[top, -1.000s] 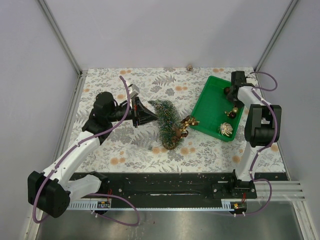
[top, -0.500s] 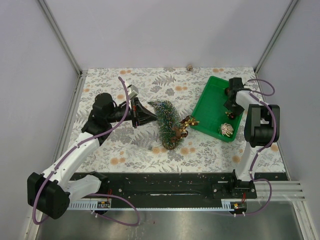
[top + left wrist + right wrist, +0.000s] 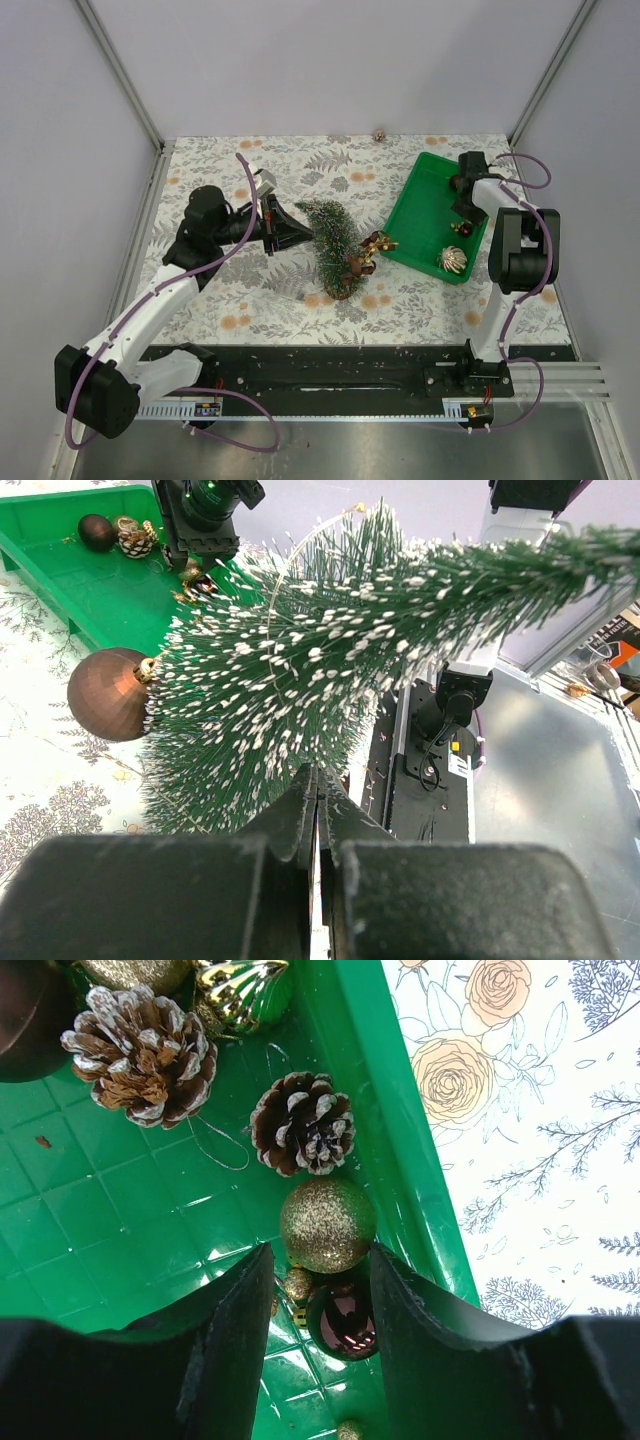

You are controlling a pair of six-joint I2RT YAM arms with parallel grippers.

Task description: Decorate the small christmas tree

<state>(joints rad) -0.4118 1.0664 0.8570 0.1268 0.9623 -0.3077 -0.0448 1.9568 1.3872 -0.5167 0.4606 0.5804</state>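
The small christmas tree point(image 3: 330, 243) leans tilted at the table's middle, its wooden base point(image 3: 342, 286) toward the near side. It fills the left wrist view point(image 3: 330, 650). A brown ball point(image 3: 108, 693) and gold ornaments point(image 3: 373, 244) hang on it. My left gripper point(image 3: 303, 235) is shut, its tips point(image 3: 316, 780) in the tree's bristles. My right gripper point(image 3: 462, 205) is open, low in the green tray point(image 3: 420, 190). Its jaws point(image 3: 320, 1260) stand either side of a dark red ball point(image 3: 343, 1322) and a gold glitter ball point(image 3: 327, 1224), touching neither.
The tray point(image 3: 100, 1210) also holds two pinecones point(image 3: 140, 1055) point(image 3: 302, 1123) and a gold shell ornament point(image 3: 452, 259). A small pinecone point(image 3: 379, 134) lies at the table's back edge. Enclosure walls stand on three sides.
My right gripper has barely moved. The left gripper and the tree have barely moved.
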